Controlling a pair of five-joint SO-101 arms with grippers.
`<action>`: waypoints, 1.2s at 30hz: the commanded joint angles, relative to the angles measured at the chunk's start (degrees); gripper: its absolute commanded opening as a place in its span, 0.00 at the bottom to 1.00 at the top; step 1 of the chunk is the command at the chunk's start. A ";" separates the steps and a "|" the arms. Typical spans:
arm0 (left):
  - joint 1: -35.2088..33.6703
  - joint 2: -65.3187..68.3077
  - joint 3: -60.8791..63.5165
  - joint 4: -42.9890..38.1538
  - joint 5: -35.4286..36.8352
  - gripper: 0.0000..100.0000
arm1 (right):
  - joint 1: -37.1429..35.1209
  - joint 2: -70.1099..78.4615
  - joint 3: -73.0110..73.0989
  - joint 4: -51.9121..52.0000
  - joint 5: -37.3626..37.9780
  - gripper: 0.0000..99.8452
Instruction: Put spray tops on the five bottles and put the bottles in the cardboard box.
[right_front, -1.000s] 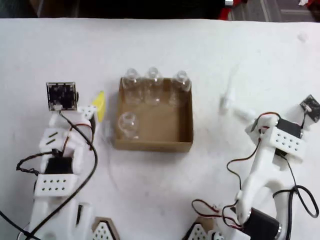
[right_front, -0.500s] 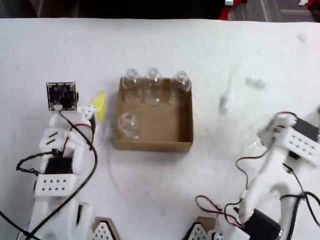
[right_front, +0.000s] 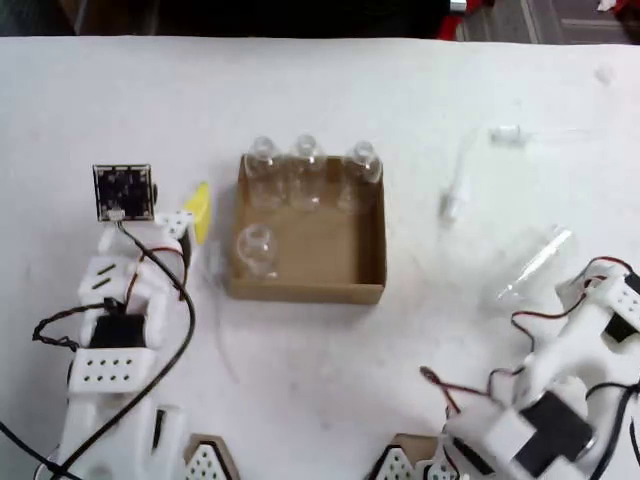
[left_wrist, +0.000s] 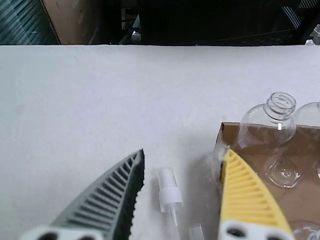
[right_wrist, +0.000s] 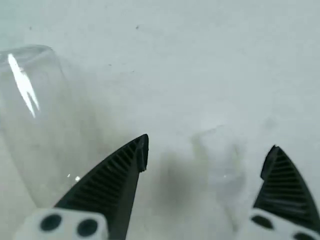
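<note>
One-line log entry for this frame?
cardboard box: four uncapped bottles | fifth bottle: lying beside right end effector, open | left end effector: open

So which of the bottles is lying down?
The bottle on the table, outside the cardboard box; the other four stand upright inside it.

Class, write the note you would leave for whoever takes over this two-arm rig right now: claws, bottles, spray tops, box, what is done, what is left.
Left claw: open, empty, beside the cardboard box, with a loose spray top between its fingers.
Right claw: open, empty, next to the fifth bottle, which lies on its side on the table.
Done: four bottles stand in the box, with no spray tops seen on them.
Left: two more spray tops lie right of the box. Fit tops to all five and box the fifth.
</note>
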 joint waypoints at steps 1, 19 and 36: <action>-0.13 -1.01 -0.26 -1.14 0.79 0.23 | 1.36 9.89 -6.24 -1.36 0.79 0.33; 1.19 -1.01 -0.18 -1.14 0.70 0.23 | 0.31 14.99 -35.60 27.30 14.15 0.02; 1.27 -1.01 -0.18 -1.23 0.70 0.23 | -2.24 10.33 -45.27 44.97 32.09 0.02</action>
